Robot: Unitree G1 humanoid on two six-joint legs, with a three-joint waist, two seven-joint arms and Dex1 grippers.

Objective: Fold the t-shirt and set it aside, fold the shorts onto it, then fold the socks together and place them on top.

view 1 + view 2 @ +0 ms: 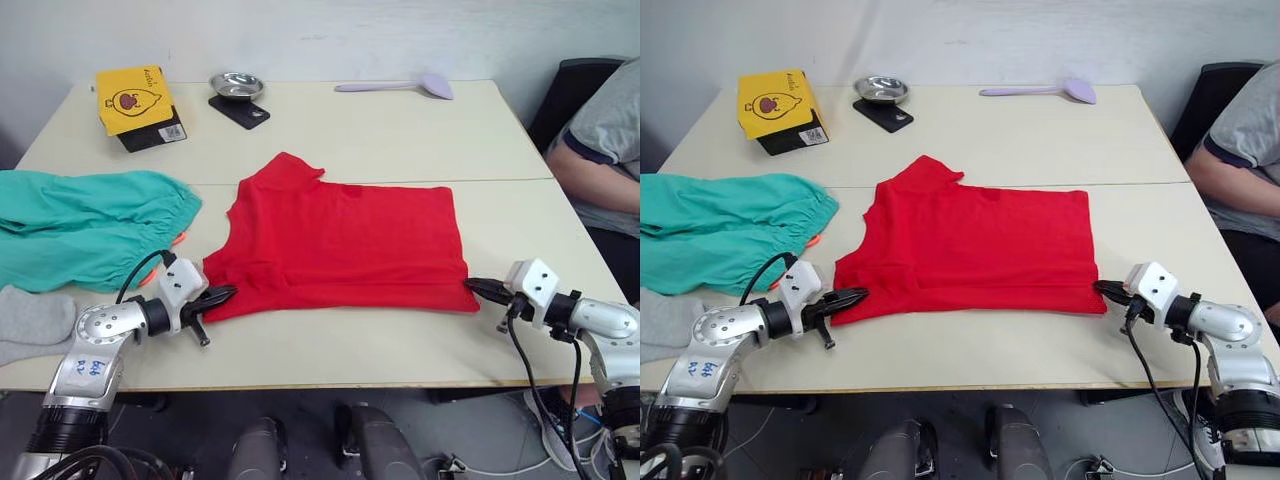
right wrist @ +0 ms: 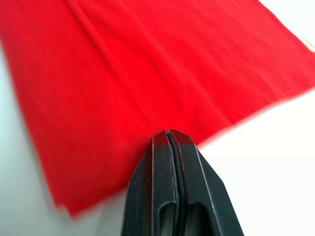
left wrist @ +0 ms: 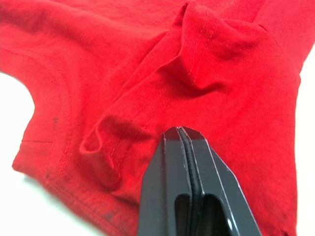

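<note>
T-shirt [image 1: 340,245]: red, spread flat near the middle of the tabletop [image 1: 400,130], toward its front edge; collar end toward the robot's left, hem end toward its right; one sleeve sticks up toward the far edge.
Left gripper [image 1: 222,294]: forearm low over the front edge, lying nearly level and pointing inward to the right; jaws pressed together at the front collar-end corner of the shirt. In the left wrist view the cloth bunches into folds just past the tips; whether fabric is pinched between them cannot be told.
Right gripper [image 1: 474,287]: forearm low near the front right corner, nearly level and pointing inward to the left; jaws together, tips at the front hem corner. In the right wrist view they sit at the cloth edge; a pinch cannot be confirmed.
Shorts [image 1: 85,225]: teal-green, heaped at the left edge, just beside the shirt, orange drawstring showing.
Socks [image 1: 32,322]: light grey, at the front left corner, below the shorts.
</note>
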